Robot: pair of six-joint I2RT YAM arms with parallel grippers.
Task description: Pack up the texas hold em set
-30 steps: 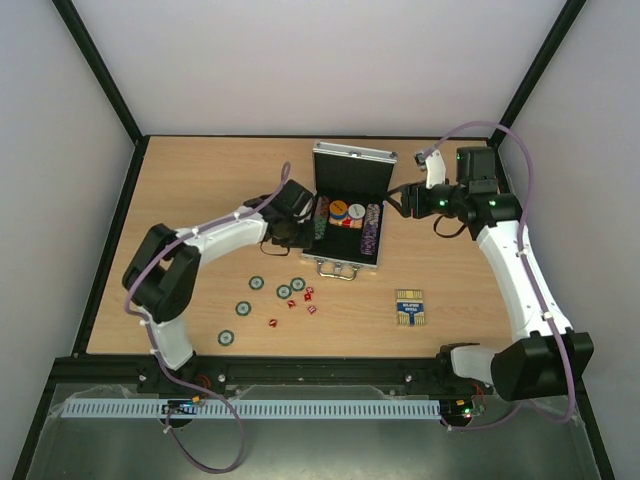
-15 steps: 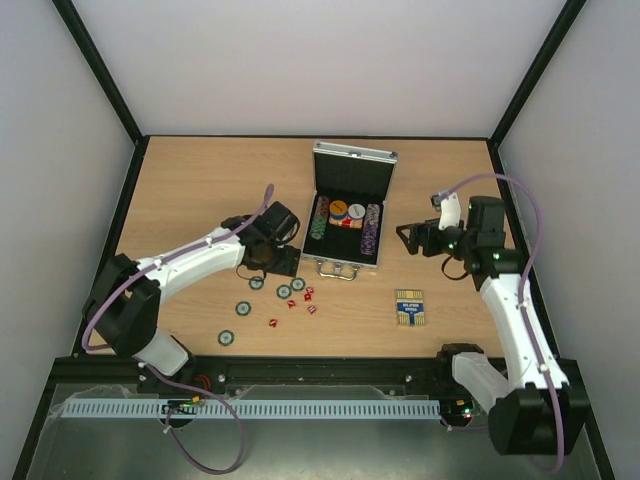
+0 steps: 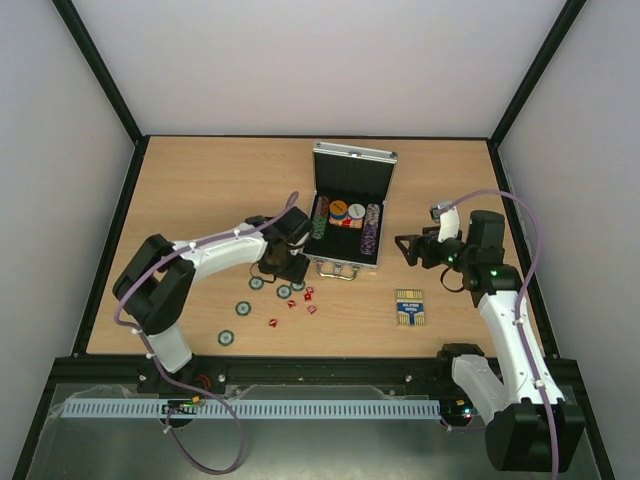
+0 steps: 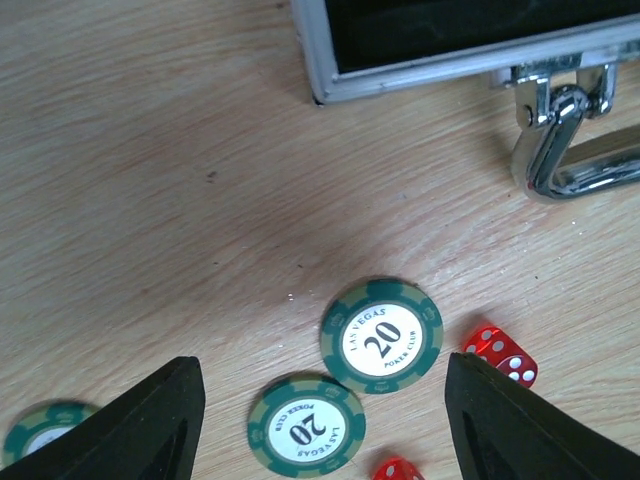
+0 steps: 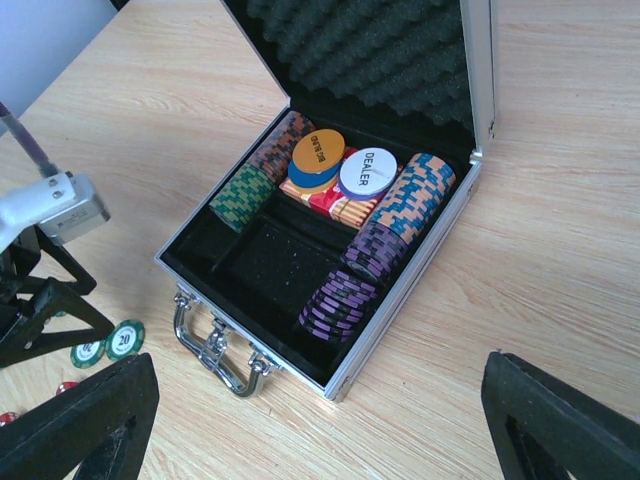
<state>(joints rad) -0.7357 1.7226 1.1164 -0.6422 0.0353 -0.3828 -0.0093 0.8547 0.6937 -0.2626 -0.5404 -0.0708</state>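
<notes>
Gathering the scattered pieces into the case is, by my judgement, the step in hand. On the table (image 3: 200, 190) the case (image 3: 352, 180) lies open, lid up at its twelve o'clock side and handle (image 4: 560, 150) at six, toward my bases. Its stacks (image 5: 385, 225) partly fill the side rows, and the near middle of the black lining is bare. The deck box (image 3: 408, 307) lies flat on the wood at five o'clock of the case, well apart from it. Loose chips (image 4: 381, 335) lie at seven o'clock of the case, near the handle, and the dice (image 4: 499, 355) lie among them on their three o'clock side.

My left pincer (image 4: 320, 410) hangs over those chips, jaws wide, nothing between them. Two green chips lie just beside each other on the wood below. My right pincer (image 5: 320, 410) sits at four o'clock of the case, jaws wide and empty, looking into it.

Next, I reckon, my left must drop squarely onto one chip. A flat disc on wood gives little edge to pinch, so the tips must reach the table. The deck box falls to my right.
</notes>
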